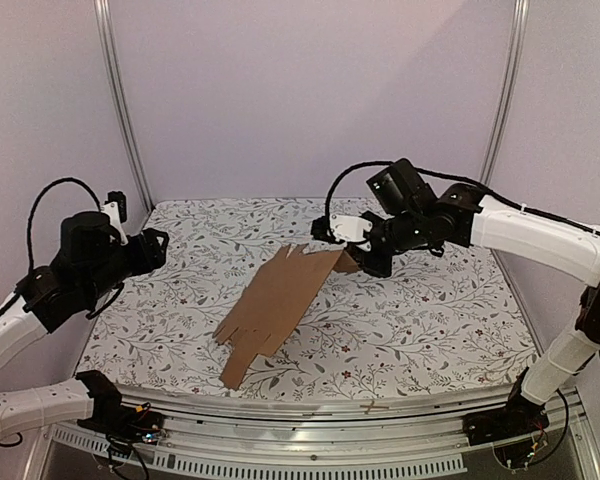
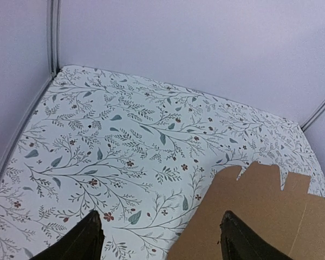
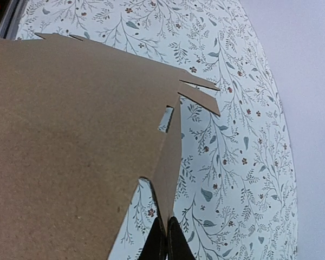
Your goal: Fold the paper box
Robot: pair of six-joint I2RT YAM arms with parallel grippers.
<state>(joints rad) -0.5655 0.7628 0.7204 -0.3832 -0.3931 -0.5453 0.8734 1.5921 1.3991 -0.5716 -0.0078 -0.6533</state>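
My right hand (image 1: 348, 262) is clenched on a flap at the 1 o'clock end of the paper box (image 1: 277, 303). Wrist view: both fingertips (image 3: 161, 244) are pinched on the cardboard edge, and the flap is bent up from the sheet. The box is an unfolded sheet over the middle of the table (image 1: 430, 320), its far end lifted, long axis 7 to 1 o'clock. My left hand (image 1: 158, 248) hangs at 9 o'clock, released, fingers spread, holding nothing.

Robot lab cell: plain white walls (image 1: 310, 90), aluminium posts (image 1: 123, 100) at the corners, floral cloth (image 1: 430, 320), slotted metal rail (image 1: 310, 465) in front.
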